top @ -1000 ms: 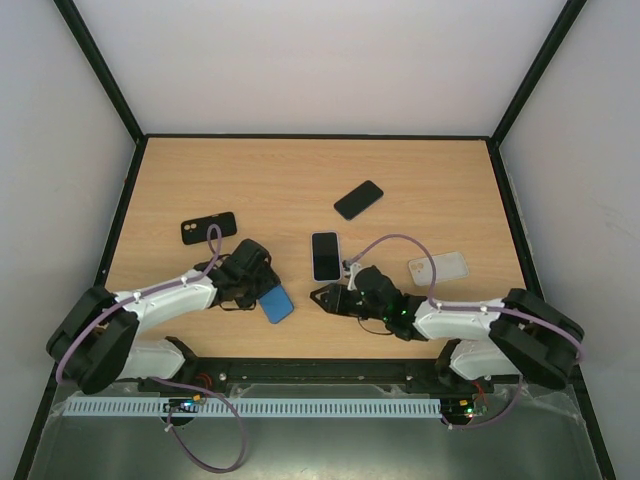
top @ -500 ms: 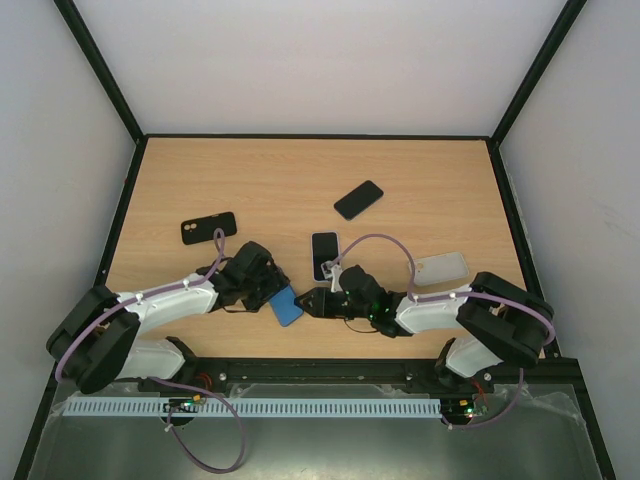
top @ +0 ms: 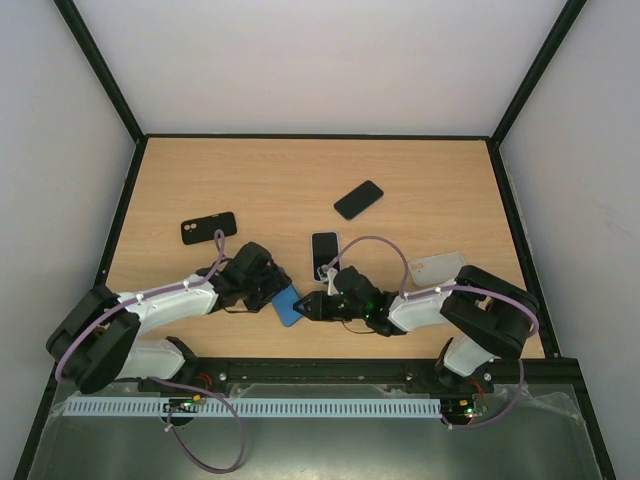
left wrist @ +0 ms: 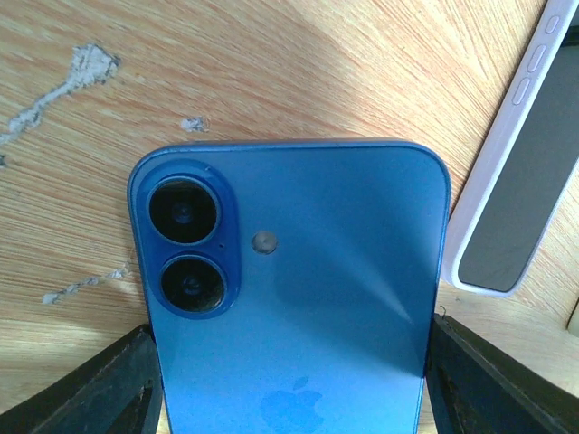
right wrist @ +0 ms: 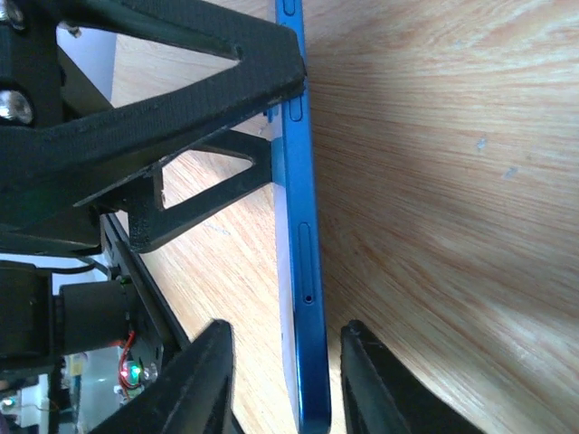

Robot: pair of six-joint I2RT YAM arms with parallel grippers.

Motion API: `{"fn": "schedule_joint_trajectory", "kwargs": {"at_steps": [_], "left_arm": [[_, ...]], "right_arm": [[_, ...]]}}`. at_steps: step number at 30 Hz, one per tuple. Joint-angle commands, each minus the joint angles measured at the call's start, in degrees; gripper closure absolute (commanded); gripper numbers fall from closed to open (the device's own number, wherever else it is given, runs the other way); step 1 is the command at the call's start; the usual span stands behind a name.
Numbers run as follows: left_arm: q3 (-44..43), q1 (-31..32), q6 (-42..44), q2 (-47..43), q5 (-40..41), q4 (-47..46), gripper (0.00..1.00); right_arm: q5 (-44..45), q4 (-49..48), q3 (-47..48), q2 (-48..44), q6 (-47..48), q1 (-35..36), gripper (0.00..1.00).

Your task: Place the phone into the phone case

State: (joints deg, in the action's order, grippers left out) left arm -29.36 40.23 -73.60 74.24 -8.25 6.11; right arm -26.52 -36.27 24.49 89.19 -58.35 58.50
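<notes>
- Blue phone (top: 287, 305), near centre: clamped across its width by the left gripper (top: 274, 296), back upward, probably to steady it for a handover.
- Right gripper (right wrist: 288, 380): jaws narrowly apart, straddling the phone's free end, apparently not yet pinching.
- White case (top: 325, 255), just beyond: likely the target.
- Black case (top: 208, 228), clear case (top: 438, 267), black phone (top: 358, 199): farther, well apart.

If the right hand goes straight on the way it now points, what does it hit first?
The blue phone: its thin edge sits between the fingertips of the right hand. Further on it would probably meet the left hand, which grips that phone by its sides, though depth is unclear.
</notes>
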Motion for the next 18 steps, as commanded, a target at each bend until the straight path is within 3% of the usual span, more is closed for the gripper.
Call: {"fn": "schedule_joint_trajectory", "kwargs": {"at_steps": [1, 5, 9, 18], "left_arm": [[0.70, 0.38, -0.92, -0.97, -1.15, -1.80, 0.43], [0.62, 0.38, -1.34, -1.42, -0.66, -1.26, 0.41], [0.10, 0.37, -3.20, -3.46, 2.80, 1.97, 0.32], [-4.97, -2.65, -6.68, -10.27, 17.26, 15.30, 0.16]], "right_arm": [[-0.89, -1.43, 1.21, 1.09, 0.69, 0.33, 0.72], [-0.75, -2.54, 0.68, 0.40, 0.69, 0.30, 0.85], [-0.29, -3.46, 0.01, -0.30, 0.54, 0.33, 0.97], [2.72, -2.27, -1.58, -4.68, 0.84, 0.33, 0.98]]}}
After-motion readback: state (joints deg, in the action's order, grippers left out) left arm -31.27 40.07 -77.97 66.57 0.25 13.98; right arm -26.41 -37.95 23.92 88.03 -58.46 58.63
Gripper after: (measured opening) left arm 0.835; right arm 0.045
